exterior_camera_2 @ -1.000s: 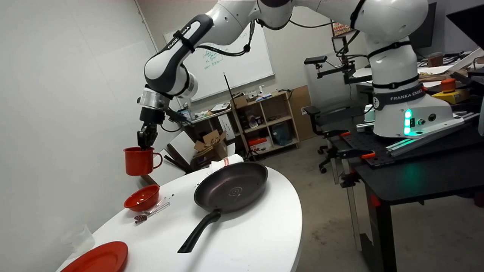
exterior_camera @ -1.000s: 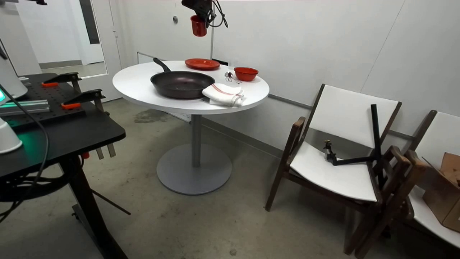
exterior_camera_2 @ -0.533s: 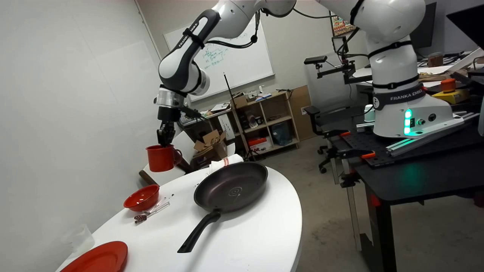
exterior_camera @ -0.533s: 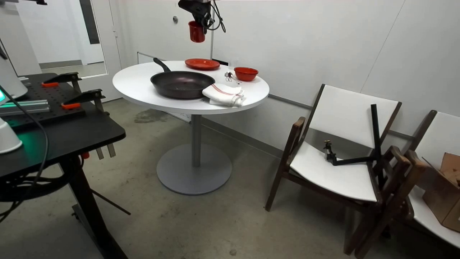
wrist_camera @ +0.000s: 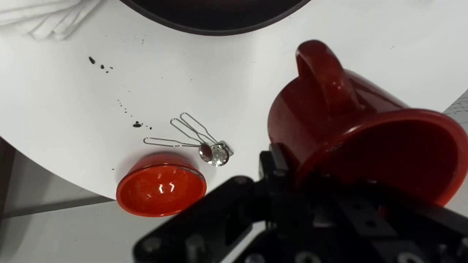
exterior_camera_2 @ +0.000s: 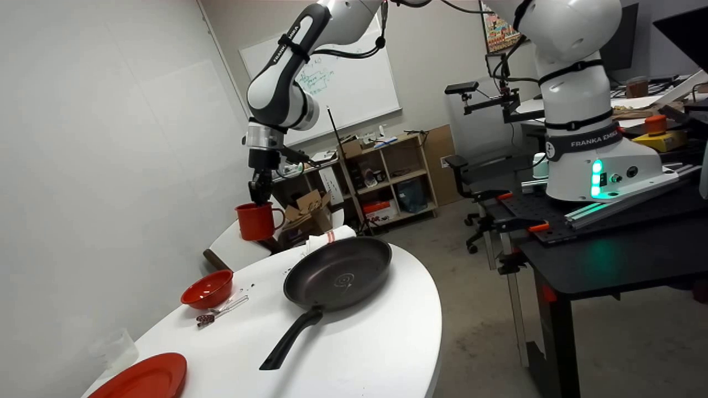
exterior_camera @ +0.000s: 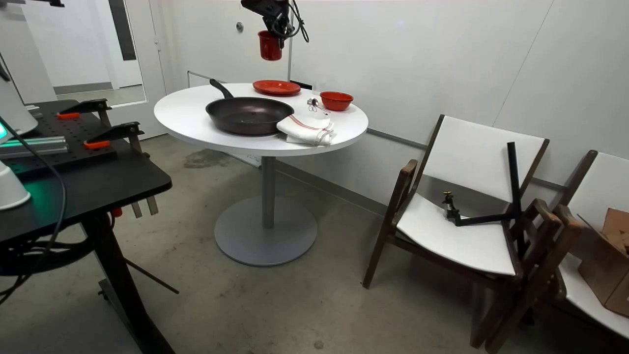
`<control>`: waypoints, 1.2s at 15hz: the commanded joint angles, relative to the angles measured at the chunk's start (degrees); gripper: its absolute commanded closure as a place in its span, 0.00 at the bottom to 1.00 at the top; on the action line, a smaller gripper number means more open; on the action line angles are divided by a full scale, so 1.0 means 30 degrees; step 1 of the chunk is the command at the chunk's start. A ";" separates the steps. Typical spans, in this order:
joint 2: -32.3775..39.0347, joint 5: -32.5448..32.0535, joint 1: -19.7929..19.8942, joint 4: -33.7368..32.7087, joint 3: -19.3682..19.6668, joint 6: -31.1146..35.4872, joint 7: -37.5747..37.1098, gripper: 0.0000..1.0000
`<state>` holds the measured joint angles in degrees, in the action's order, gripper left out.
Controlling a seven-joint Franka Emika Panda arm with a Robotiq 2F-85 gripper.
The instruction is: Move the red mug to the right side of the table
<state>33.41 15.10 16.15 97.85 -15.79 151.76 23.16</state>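
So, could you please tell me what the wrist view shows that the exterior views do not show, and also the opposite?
Only the wrist view looks deep into the red mug, past its rim.

Only the exterior views show the red plate, the pan handle and the black desk; all three appear in both exterior views.

Shared: the red mug held by the gripper above the white table, the red bowl, the metal utensils, the towel and the black pan, though the wrist view cuts off part of the towel and pan.
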 commanded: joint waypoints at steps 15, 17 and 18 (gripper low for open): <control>0.1726 -0.2806 -0.2690 -0.3088 0.5534 -0.1535 -0.5827 0.98; 0.2443 -0.2991 -0.2706 -0.4290 0.5984 -0.2418 -0.6737 0.98; 0.2809 -0.3088 -0.2736 -0.4915 0.6202 -0.2869 -0.7195 0.98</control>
<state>38.01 7.35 9.10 90.13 0.43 147.43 6.46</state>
